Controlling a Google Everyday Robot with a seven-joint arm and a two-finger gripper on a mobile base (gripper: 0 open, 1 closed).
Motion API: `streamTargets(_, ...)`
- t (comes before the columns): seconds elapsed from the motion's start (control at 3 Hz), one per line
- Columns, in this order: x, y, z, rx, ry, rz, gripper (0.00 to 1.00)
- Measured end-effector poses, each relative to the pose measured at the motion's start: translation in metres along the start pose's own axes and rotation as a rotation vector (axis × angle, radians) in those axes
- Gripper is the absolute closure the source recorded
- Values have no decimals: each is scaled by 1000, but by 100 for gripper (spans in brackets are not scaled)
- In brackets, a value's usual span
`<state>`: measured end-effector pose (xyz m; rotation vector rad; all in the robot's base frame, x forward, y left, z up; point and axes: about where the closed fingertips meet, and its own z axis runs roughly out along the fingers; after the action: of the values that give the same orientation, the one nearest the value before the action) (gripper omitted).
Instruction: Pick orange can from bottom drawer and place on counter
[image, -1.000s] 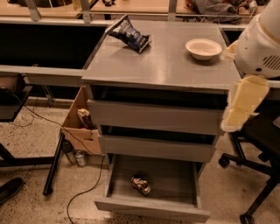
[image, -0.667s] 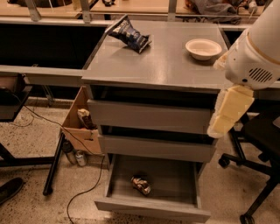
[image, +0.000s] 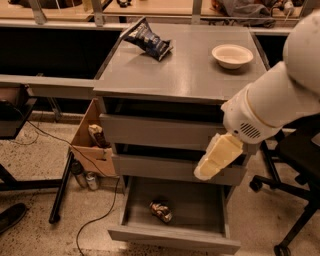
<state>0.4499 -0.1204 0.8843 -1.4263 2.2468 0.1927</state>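
Note:
The orange can (image: 160, 211) lies on its side in the tray of the open bottom drawer (image: 172, 237), left of the middle. The grey counter (image: 185, 75) tops the drawer unit. My white arm comes in from the upper right. Its cream end with the gripper (image: 202, 172) hangs in front of the middle drawer's right part, above and to the right of the can and apart from it.
A dark chip bag (image: 147, 39) and a white bowl (image: 232, 55) sit on the counter. An open cardboard box (image: 92, 142) and loose cans (image: 86, 179) are on the floor to the left. A black office chair (image: 295, 165) stands at the right.
My arm has swung left and down, from beside the cabinet's right edge to in front of the middle drawer. The can and the drawer have not moved.

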Motion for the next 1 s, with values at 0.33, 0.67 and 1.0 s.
streamTargets(0.33, -6, 2, 55, -9, -75, 107, 0)
streamTargets(0.67, -10, -5, 112, -19, -135, 209, 0)
streamTargets(1.0, -10, -3, 159, -40, -173, 246, 0)
